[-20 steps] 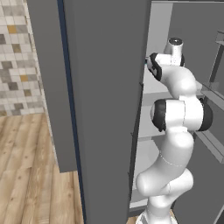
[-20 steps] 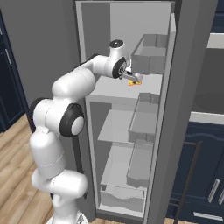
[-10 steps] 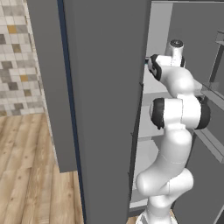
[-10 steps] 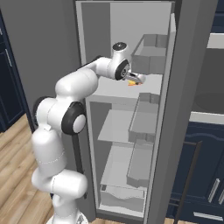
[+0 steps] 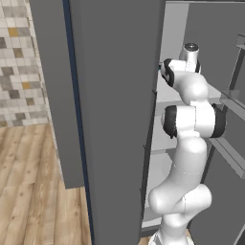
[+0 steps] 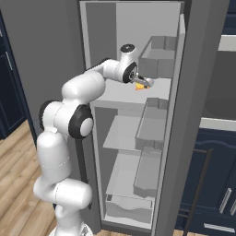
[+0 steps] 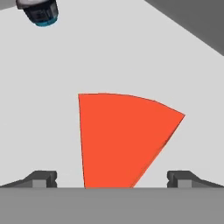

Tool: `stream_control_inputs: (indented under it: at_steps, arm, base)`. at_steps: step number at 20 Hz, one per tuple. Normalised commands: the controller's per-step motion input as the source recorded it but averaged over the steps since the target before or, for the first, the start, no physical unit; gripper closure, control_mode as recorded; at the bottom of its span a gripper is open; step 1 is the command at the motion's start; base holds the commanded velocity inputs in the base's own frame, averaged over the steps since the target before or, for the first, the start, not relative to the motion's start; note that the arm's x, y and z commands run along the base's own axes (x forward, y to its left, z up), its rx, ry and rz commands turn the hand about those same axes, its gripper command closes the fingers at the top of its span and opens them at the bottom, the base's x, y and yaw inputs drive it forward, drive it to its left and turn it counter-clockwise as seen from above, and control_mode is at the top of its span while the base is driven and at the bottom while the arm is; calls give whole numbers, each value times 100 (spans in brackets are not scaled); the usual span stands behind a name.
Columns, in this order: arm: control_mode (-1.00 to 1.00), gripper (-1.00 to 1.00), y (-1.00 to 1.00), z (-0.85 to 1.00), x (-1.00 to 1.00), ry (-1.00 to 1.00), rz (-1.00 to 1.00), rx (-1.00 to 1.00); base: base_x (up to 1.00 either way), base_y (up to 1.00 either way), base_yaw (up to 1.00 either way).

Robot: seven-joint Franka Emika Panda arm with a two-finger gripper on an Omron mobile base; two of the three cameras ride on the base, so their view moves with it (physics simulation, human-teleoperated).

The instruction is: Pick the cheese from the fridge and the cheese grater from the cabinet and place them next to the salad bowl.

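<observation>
orange-red cheese lies on a pale fridge shelf, square between the two dark fingertips in the hand view, neither tip touching it. gripper jaws stand wide apart and hold nothing, reaching into the upper shelf with the wedge just at its tips; a small dark, blue-rimmed object sits at 11 o'clock from the cheese, well apart.

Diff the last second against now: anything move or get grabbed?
The gripper has eased a little further into the fridge toward the cheese, which now sits between the open fingers in the hand view. Nothing is gripped yet. The cheese, fridge door and base have stayed put.
</observation>
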Motion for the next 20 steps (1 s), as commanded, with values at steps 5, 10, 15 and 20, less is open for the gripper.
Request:
stream_control_inputs:
  at_steps: [5,10,15,20]
  arm:
    - [-100,-100,0,0,0,0,0,0]
    - [-100,100,0,0,0,0,0,0]
    - [-100,100,0,0,0,0,0,0]
    - [-100,100,0,0,-7,0,0,0]
  base:
    - [0,0,0]
    - [0,0,0]
    - [0,0,0]
    - [0,0,0]
